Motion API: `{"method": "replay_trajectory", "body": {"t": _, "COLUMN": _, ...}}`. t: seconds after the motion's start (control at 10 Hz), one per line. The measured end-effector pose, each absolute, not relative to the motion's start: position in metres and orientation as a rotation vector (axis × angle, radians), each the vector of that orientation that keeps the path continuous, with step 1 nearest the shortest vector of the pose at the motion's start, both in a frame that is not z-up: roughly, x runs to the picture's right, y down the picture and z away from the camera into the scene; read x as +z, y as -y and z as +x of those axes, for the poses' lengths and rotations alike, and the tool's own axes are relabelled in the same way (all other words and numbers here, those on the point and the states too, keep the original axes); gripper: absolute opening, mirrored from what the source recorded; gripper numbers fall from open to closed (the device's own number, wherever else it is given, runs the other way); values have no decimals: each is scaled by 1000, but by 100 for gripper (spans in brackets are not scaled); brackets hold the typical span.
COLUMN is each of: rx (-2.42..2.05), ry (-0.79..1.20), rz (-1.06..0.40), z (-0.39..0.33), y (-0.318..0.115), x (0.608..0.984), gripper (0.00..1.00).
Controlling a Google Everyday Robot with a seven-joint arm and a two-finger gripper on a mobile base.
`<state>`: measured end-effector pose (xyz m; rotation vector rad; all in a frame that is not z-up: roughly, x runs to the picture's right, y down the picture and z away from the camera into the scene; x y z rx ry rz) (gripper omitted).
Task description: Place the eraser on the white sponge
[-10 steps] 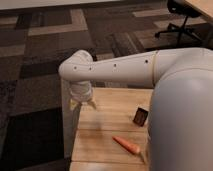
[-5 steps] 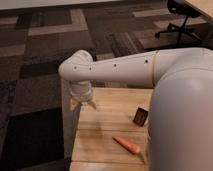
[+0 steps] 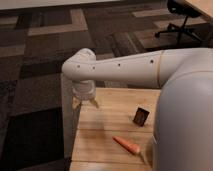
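Observation:
The eraser (image 3: 141,116), a small dark block with a lighter edge, stands on the wooden table (image 3: 107,130) right of centre. My gripper (image 3: 85,104) hangs below the white wrist over the table's far left corner, well left of the eraser. Its two pale fingers (image 3: 77,103) point down and stand apart, open, with nothing between them. The white sponge is out of view. My bulky white arm (image 3: 185,115) covers the table's right side and hides whatever lies there.
An orange carrot (image 3: 127,145) lies on the table nearer the front, below the eraser. The table's left edge drops to patterned dark carpet (image 3: 35,75). An office chair (image 3: 180,20) stands far back at the upper right.

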<state>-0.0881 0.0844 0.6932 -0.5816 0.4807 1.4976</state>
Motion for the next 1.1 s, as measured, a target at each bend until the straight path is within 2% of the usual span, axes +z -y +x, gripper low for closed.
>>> {"method": "replay_trajectory", "body": {"t": 0.3, "rx": 1460, "ry": -436, "rz": -594, "z": -58, "y": -80, "x": 683, "gripper": 65}}
{"method": "replay_trajectory", "body": {"t": 0.7, "rx": 1496, "ry": -539, "rz": -589, "z": 25, "y": -112, "x": 676, "gripper": 65}}
{"method": "replay_trajectory", "body": {"t": 1.1, "rx": 1603, "ry": -578, "rz": -511, "z": 70, "y": -99, "x": 673, "gripper": 65}}
